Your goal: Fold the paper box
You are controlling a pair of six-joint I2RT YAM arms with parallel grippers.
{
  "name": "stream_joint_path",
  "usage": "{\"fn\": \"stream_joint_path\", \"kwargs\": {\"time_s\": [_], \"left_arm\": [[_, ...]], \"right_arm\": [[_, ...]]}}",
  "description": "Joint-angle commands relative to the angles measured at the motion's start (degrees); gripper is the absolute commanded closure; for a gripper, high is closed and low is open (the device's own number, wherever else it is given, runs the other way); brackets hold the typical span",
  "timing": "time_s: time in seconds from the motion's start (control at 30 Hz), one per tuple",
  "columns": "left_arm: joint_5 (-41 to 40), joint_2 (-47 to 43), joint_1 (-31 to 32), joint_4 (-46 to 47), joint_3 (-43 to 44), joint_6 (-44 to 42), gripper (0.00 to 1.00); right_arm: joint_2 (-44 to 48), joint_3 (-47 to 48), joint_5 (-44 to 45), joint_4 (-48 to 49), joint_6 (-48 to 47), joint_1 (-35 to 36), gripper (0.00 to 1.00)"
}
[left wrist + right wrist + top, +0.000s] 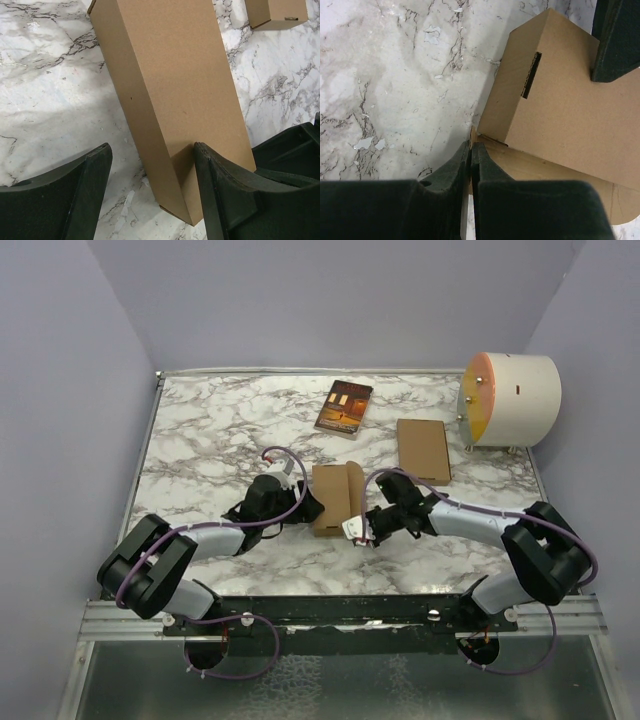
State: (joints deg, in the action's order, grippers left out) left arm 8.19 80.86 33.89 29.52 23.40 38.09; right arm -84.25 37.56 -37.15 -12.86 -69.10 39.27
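Right wrist: brown paper box [560, 115] w/ slit [530, 75]

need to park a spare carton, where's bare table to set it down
Bare table far left, between its edge and the book. Crowded: centre, where the left claw and right claw work at the paper box; far right holds the bigger carton and white drum.

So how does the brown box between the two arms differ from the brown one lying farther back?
The paper box has a flap sticking out; the other carton looks closed all round. The left end effector and right end effector are at the paper box; the other carton lies untouched. Both are plain brown cardboard on the marble table.
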Motion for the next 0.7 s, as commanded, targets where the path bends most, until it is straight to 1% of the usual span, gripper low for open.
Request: {"fn": "stream_joint_path", "kwargs": {"time_s": [0.0,0.13,0.47,0.67], "left_arm": [[-1.6,1.4,-0.1,-2.4,0.2,-0.8,0.32],[-1.5,1.5,-0.4,-2.4,0.2,-0.8,0.32],[-1.3,1.6,-0.9,-2.5,-0.1,-0.6,0.33],[-1.2,1.7,-1.6,-2.8,-0.3,-0.4,0.33]], "right_arm": [[-1.3,2.2,-0.8,-2.1,1.8,-1.0,0.97],[-2.7,3.6,-1.3,-3.9,2.7,-1.8,0.99],[-4.4,5.6,-3.3,-7.1,4.4,-3.1,0.99],[-6.1,7.5,-4.0,-8.8,7.6,-3.8,0.99]]}}
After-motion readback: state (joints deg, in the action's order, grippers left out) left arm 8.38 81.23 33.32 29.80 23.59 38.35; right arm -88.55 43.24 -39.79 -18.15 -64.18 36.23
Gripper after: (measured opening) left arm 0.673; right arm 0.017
